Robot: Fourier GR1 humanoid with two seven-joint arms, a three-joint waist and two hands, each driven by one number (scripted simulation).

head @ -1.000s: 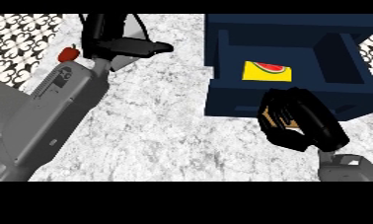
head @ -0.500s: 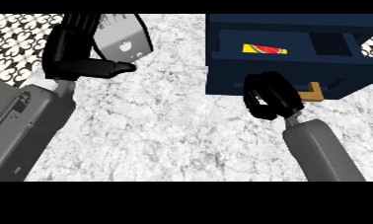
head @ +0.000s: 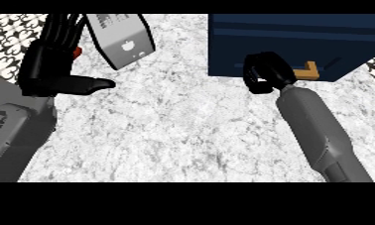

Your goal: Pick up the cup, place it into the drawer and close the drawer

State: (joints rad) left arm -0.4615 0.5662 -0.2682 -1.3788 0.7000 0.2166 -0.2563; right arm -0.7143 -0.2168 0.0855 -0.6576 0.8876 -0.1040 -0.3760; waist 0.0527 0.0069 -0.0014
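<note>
I'm pressing the right hand (head: 265, 73), fingers curled and holding nothing, on the drawer (head: 293, 45) front beside its handle (head: 308, 71). Cup isn't visible, judging it's inside. Left hand (head: 55, 65) is resting open, well apart.

White marbled counter (head: 183, 130) (grey-veined) with patterned tiling (head: 13, 45) at left.

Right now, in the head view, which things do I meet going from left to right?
Left hand → grey box → right hand → drawer handle. The blue drawer spans the right part, so I leave it unordered.
</note>
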